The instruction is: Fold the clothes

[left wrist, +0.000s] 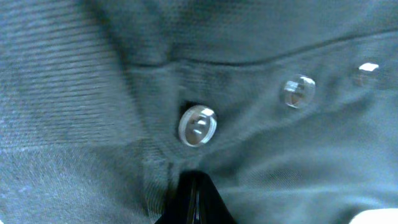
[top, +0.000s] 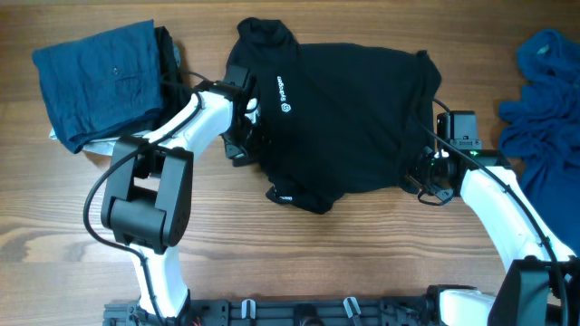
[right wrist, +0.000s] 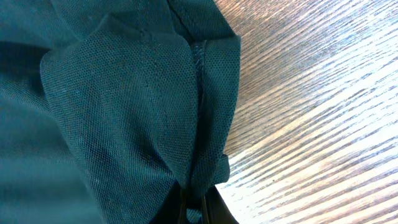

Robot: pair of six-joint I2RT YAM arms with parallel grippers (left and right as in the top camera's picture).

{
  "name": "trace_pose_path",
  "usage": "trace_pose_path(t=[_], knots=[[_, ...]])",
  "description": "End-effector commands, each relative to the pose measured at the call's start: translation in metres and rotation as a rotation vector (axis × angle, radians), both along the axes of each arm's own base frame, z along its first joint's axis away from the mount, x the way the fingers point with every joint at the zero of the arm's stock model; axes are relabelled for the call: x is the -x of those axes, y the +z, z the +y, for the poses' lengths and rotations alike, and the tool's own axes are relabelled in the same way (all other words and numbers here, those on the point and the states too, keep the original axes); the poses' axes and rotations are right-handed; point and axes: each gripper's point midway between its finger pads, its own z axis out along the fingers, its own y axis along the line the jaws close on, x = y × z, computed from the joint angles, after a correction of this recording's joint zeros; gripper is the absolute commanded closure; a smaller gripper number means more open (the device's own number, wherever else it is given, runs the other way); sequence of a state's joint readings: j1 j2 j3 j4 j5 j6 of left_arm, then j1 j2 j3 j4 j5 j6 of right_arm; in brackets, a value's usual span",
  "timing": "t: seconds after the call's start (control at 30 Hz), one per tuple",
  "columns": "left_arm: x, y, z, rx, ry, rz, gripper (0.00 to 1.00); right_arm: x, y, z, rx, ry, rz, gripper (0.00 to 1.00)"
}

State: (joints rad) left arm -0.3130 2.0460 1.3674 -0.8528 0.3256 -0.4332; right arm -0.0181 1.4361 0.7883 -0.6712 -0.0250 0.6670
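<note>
Left gripper (left wrist: pixel 194 200): fingertips pressed together at the bottom edge of the wrist view. They nip a ridge of the black polo shirt (top: pixel 353 109) just beneath the nearest button (left wrist: pixel 198 126) of the placket. Two more buttons run off to the right in a row. Fabric fills the whole view.

Left arm (top: pixel 195 113): seen from overhead, the white forearm reaches up and rightward from its dark elbow block to the shirt's left edge. The wrist sits at the collar end of the cloth and just beside the white chest logo (top: pixel 284 93).

Right gripper (right wrist: pixel 198 208): fingertips closed on a doubled edge of the same shirt, with the seam running straight down into the tips. The wooden table (right wrist: pixel 311 93) shows to the right of the pinched fold.

Right arm (top: pixel 494 195): the white link slants up and leftward from the lower right corner. The wrist is at the shirt's lower right edge.

Shirt: lies mid-table, spread but rumpled, collar at the left side. One corner is bunched at the near edge between the two arms. It is pinched at both sides.

Other clothes: a folded blue garment (top: pixel 100 81) lies at the table's far left, just beside the left arm. A crumpled blue garment (top: pixel 544 100) lies at the right edge, partly out of frame and apart from the shirt.
</note>
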Motion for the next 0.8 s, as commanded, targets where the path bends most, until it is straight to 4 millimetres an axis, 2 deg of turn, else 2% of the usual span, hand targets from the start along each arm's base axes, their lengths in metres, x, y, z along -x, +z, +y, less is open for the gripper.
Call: trace_pose_path(t=[0.0, 0.1, 0.23, 0.3, 0.37, 0.67, 0.77], knots=[[0.008, -0.02, 0.044, -0.243, 0.027, 0.01, 0.96, 0.0, 0.005, 0.003, -0.019, 0.016, -0.006, 0.96], [0.006, -0.025, 0.061, -0.339, 0.026, -0.016, 0.96, 0.002, 0.006, 0.011, -0.063, 0.028, 0.003, 0.96], [0.004, -0.033, 0.07, -0.384, 0.03, -0.049, 0.96, 0.003, 0.012, 0.012, -0.057, 0.077, 0.017, 0.96], [0.004, -0.034, 0.073, -0.396, 0.03, -0.048, 0.95, 0.003, 0.014, 0.012, -0.052, 0.094, 0.015, 0.82], [0.003, -0.034, 0.077, -0.411, 0.035, -0.052, 0.94, 0.003, 0.014, 0.012, -0.05, 0.101, 0.016, 0.77], [-0.002, -0.034, 0.102, -0.423, 0.098, -0.039, 0.94, 0.015, 0.007, 0.01, -0.045, 0.086, 0.063, 0.75], [-0.002, -0.034, 0.105, -0.423, 0.109, -0.036, 0.94, 0.026, -0.005, 0.014, -0.08, 0.023, 0.1, 0.73]])
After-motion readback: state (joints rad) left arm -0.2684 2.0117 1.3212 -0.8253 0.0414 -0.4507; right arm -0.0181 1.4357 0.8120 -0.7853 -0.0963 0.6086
